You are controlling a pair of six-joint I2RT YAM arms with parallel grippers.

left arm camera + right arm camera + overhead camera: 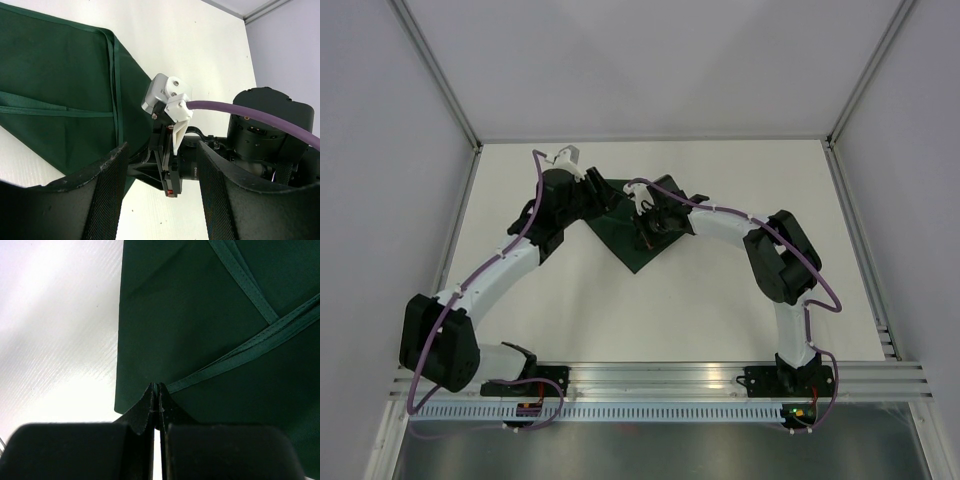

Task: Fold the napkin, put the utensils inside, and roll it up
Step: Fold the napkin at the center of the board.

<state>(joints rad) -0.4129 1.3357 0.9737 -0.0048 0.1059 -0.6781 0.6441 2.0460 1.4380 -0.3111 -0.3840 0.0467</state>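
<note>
You find the dark green matte fabric napkin [631, 250] lying flat on the white table [720, 310], around the middle and somewhat toward the far side. From the top camera it reads as a folded shape with one point aimed back at the arm bases. From the right wrist camera its stitched hem bands [240, 357] cross one another over the cloth, and one band runs straight down to the fingertips. The right gripper [155, 407] has its black fingers pressed together with only a sliver between them, pinching the napkin at its edge where that hem ends. The left gripper [162, 200] is spread wide and holds nothing. Its two black textured fingers [102, 192] stand well apart high up, over the napkin's far left part. Between them you see the right arm's wrist, with its grey and white camera housing [162, 95] and a purple cable [250, 111] looping away from it. From above, both arms bend inward over the cloth, the left from the left side and the right from the right, wrists close together. A slotted aluminium rail [660, 378] carries the arm bases at the near edge, and pale grey walls [380, 200] enclose the table.
</note>
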